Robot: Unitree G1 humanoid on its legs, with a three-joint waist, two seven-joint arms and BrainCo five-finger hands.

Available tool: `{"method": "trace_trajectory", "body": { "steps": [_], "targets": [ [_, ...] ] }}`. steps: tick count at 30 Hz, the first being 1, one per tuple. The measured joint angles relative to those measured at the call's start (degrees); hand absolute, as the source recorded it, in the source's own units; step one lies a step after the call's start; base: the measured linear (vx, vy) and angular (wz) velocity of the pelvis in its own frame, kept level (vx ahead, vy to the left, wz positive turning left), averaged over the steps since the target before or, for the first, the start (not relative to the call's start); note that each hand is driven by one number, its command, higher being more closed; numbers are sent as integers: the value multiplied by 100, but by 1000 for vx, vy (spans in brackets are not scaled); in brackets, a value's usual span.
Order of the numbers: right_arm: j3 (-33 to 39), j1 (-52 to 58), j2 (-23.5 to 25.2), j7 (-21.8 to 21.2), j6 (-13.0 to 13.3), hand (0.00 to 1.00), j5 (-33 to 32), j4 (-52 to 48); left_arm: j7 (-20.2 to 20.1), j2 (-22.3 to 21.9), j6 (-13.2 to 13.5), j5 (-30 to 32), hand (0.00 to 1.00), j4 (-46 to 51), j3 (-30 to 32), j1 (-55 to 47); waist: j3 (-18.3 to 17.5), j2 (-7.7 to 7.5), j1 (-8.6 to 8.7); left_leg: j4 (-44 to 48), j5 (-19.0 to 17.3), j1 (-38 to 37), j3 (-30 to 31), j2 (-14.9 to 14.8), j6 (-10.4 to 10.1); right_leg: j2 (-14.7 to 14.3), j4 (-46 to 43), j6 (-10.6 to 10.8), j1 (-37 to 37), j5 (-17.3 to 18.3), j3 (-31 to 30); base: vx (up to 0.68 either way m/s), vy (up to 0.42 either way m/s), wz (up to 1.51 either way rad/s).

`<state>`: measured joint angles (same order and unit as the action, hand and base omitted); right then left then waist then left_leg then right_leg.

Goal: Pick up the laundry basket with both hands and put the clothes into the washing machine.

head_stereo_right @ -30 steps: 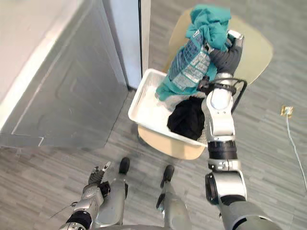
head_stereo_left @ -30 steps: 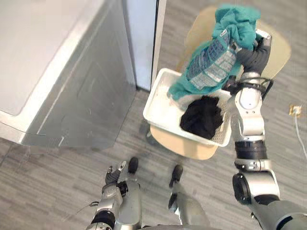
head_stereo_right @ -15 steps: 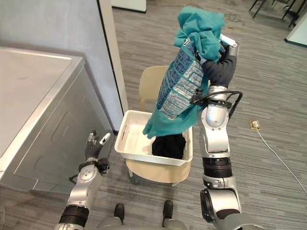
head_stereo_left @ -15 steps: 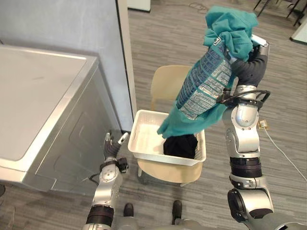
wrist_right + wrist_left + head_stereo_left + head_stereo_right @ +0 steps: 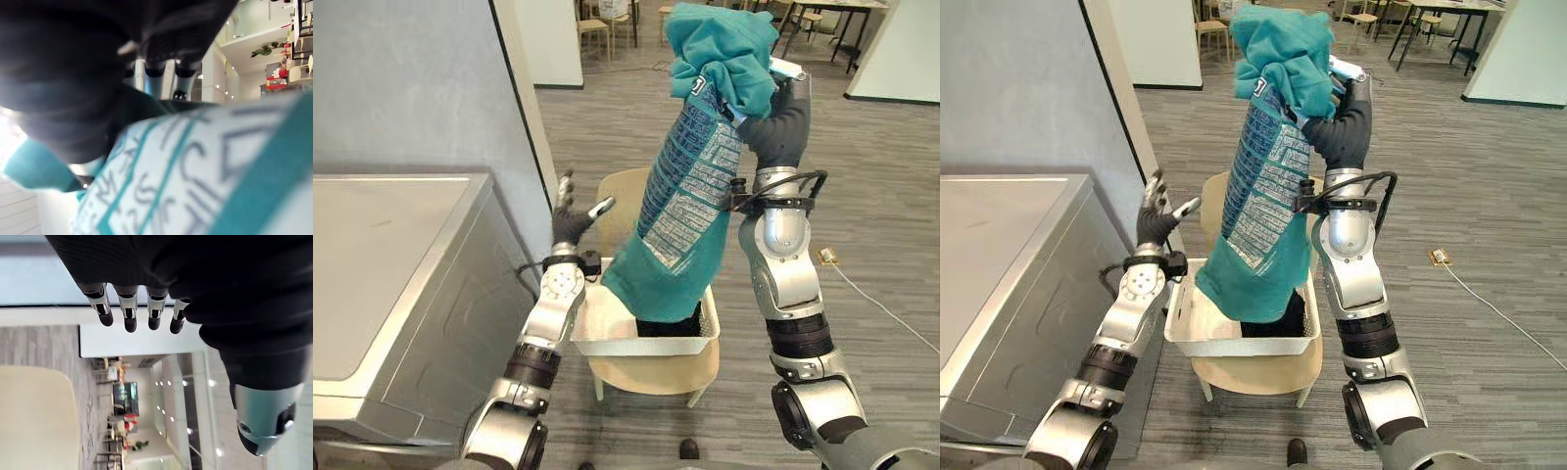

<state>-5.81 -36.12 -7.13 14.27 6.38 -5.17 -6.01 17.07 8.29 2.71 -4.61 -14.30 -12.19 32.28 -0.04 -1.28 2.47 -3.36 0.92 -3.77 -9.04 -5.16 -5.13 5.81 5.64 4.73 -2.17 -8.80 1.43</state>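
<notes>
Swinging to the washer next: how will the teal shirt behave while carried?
Likely floppy: the teal shirt hangs limp from the right hand. Probably light, since one hand holds it. Its hem hangs near the laundry basket, so it may snag.

The right hand (image 5: 73, 73) looks dark and very close. Its fingers (image 5: 155, 84) hold on to a teal and white cloth (image 5: 195, 166) with grey letters on it. Far behind are small lights (image 5: 215, 86) and a green plant (image 5: 264, 50).
</notes>
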Motion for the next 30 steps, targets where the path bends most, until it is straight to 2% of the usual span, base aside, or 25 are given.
{"method": "trace_trajectory", "body": {
  "steps": [13, 19, 22, 25, 28, 30],
  "targets": [
    [-447, 107, -10, -330, 0, 100, -226, -13, -839, 300, 51, -1217, 0, -879, -1283, 1199, 2, 4, 165, 27, -35, 1, -26, 17, 34, 23, 1, 1, -5, -1, -40, -1, 0, -1],
    [-584, 221, -13, -335, -2, 100, -224, -31, -1133, 393, 53, -1261, 0, -1080, -1952, 1862, 26, 41, 210, 28, -36, 1, -23, 19, 35, 25, 1, 2, -5, 0, -39, 0, 0, 0],
    [-657, 221, -14, -342, -5, 100, -224, -32, -1232, 417, 44, -1264, 0, -1133, -2161, 1928, 50, 78, 299, 28, -36, 0, -23, 18, 35, 23, 2, 2, -5, 0, -40, 0, 0, 0],
    [-711, 225, -36, -340, -6, 100, -232, -34, -1527, 464, 33, -1451, 0, -1461, -2636, 2221, 65, 103, 309, 27, -37, -3, -42, 18, 35, 22, 1, 2, -13, 0, -63, -14, -6, -3],
    [-705, 281, -143, -348, -29, 100, -306, -195, -1826, 890, 145, -1543, 0, -1384, -3169, 2108, 83, 131, 292, 29, -37, -20, -65, 5, 36, 5, 1, 2, -12, 0, -98, -17, -12, -7],
    [-720, 301, -241, -447, -28, 100, -320, -299, -2374, 1747, 161, -1600, 0, -797, -4005, 1583, 114, 180, 263, 42, -74, -65, -134, -23, 21, -30, 1, 1, -5, -1, -164, -9, -8, -14]
  ]
}}
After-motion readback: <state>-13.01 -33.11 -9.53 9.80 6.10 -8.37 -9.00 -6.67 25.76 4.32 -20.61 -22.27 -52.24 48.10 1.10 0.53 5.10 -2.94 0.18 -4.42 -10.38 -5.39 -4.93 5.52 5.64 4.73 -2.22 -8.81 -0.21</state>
